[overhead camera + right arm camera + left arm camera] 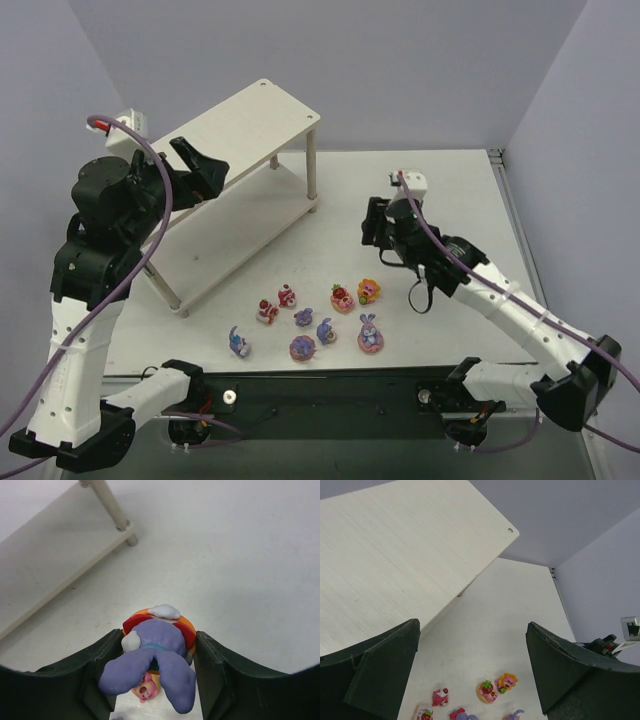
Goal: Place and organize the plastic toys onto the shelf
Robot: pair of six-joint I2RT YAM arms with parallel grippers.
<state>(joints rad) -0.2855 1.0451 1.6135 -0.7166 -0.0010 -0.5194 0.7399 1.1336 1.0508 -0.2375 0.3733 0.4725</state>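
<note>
my right gripper grips a purple bunny above the desk, near the shelf. i would keep it level and release only once its base sits on a board. left gripper gapes wide, empty.

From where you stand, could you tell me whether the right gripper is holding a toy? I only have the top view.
Observer: Yes. The right wrist view shows a purple bunny clamped in the right gripper, touching both fingers.
Operator: Thank you. Which bunny is it?
Observer: The one on an orange and red base.
Operator: Is the left gripper carrying anything?
Observer: No. In its own view the left gripper is wide open with nothing between the fingers, and the shelf top board in front of it is bare.
</note>
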